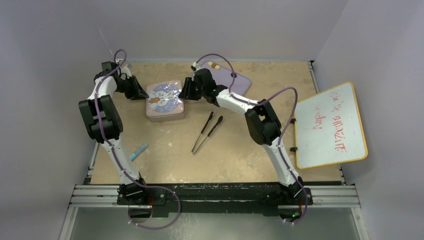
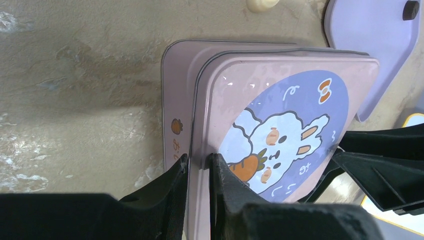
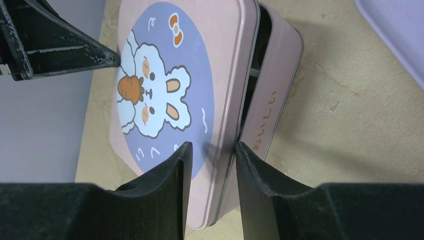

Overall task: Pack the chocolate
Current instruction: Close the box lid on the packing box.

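A pink tin box (image 1: 166, 115) stands at the back left of the table. Its rabbit-print lid (image 1: 165, 96) sits over it, shifted and tilted, with a gap showing on one side (image 3: 255, 75). My left gripper (image 2: 199, 159) is shut on the lid's left rim, and my right gripper (image 3: 212, 147) is part open around the opposite rim. The box's inside is hidden. Of the chocolate, a cream-white piece (image 2: 260, 4) lies on the table beyond the tin, and a couple of small pieces (image 1: 215, 65) show at the far edge of a purple tray (image 1: 241, 80).
Black tweezers (image 1: 207, 131) lie mid-table in front of the tin. A small blue object (image 1: 138, 151) lies near the left arm. A whiteboard (image 1: 330, 125) with red writing leans at the right edge. Walls close in the back and both sides.
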